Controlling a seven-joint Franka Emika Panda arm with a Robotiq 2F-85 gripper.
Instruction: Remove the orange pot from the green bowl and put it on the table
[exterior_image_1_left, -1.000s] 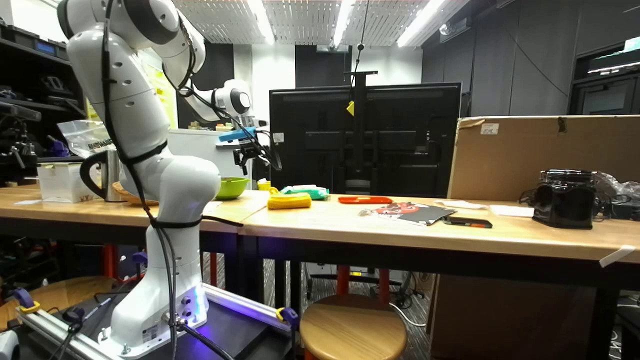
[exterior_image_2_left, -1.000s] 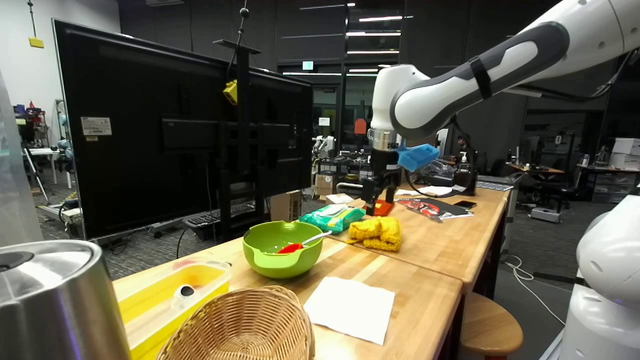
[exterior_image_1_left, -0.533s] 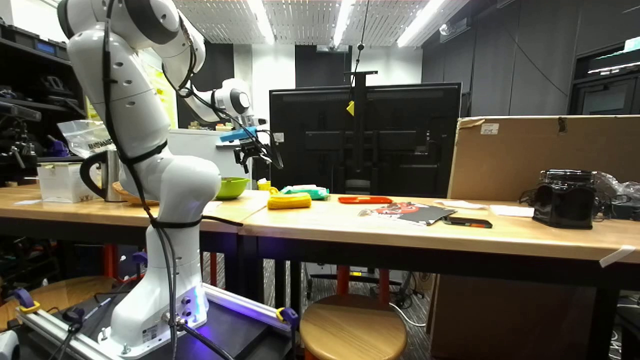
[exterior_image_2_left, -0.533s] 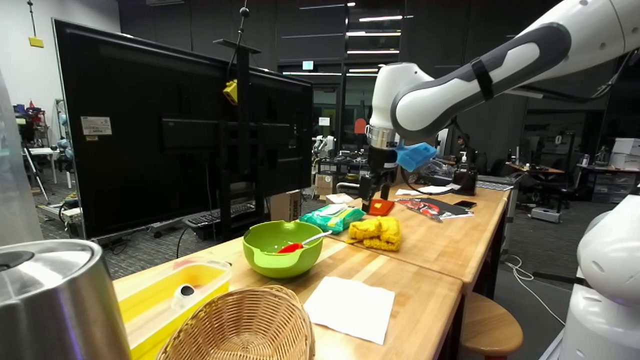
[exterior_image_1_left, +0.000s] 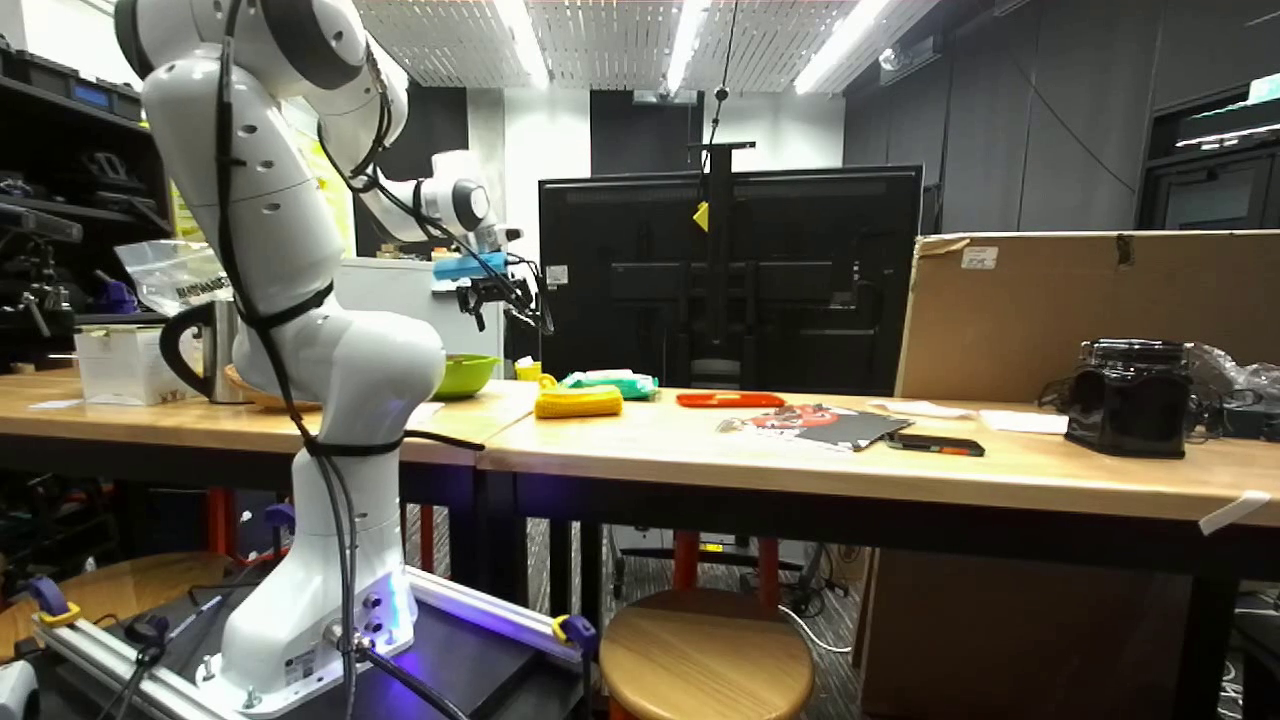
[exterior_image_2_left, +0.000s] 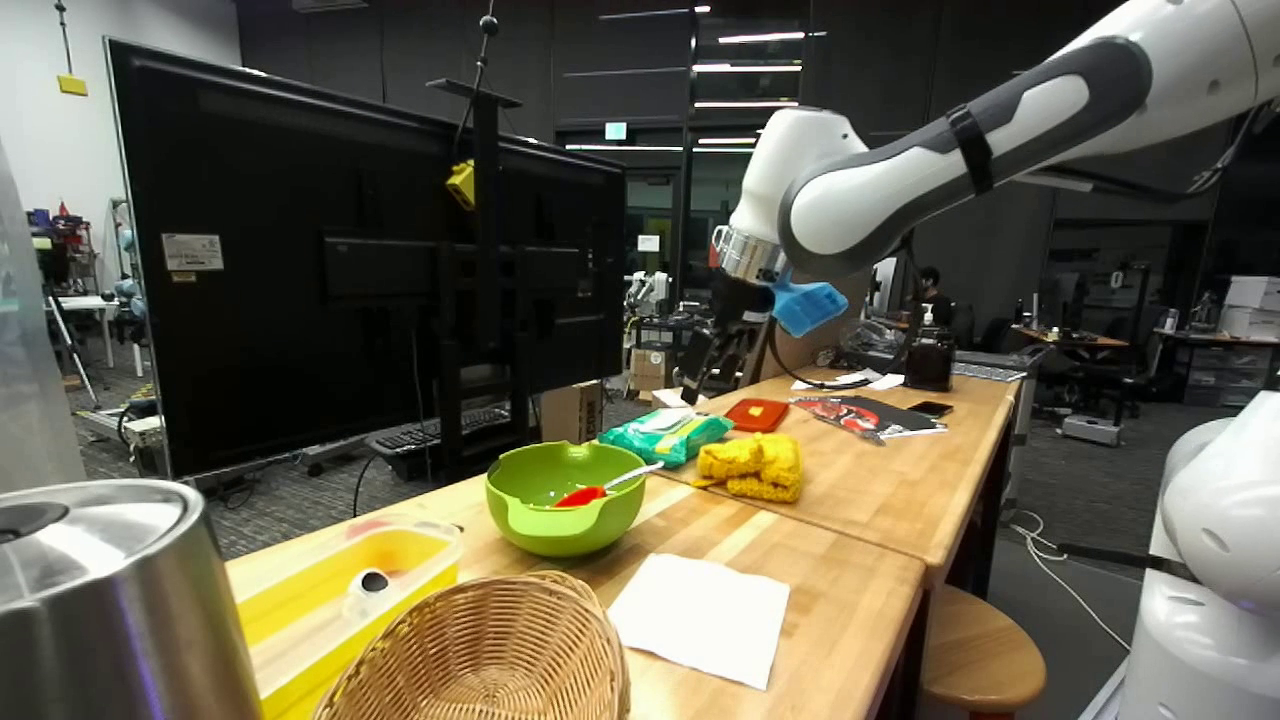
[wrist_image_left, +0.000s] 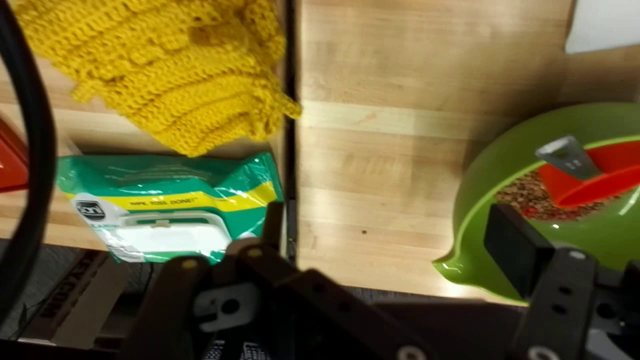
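Dark wall (exterior_image_1_left: 1060, 130), strip lights (exterior_image_1_left: 686, 45), wooden stool (exterior_image_1_left: 706, 655)

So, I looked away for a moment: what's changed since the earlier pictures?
The gripper has risen, tilted and moved toward the green bowl; nothing was visibly gripped or released. The orange pot stays in the bowl, and the wipes pack and yellow cloth lie as before.

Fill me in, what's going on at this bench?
A robot arm is meant to take the orange pot out of the green bowl and put it on the table. It holds nothing right now: its fingers are apart, up in the air and not touching the pot. The pot sits in the bowl, so the removal is not done yet.
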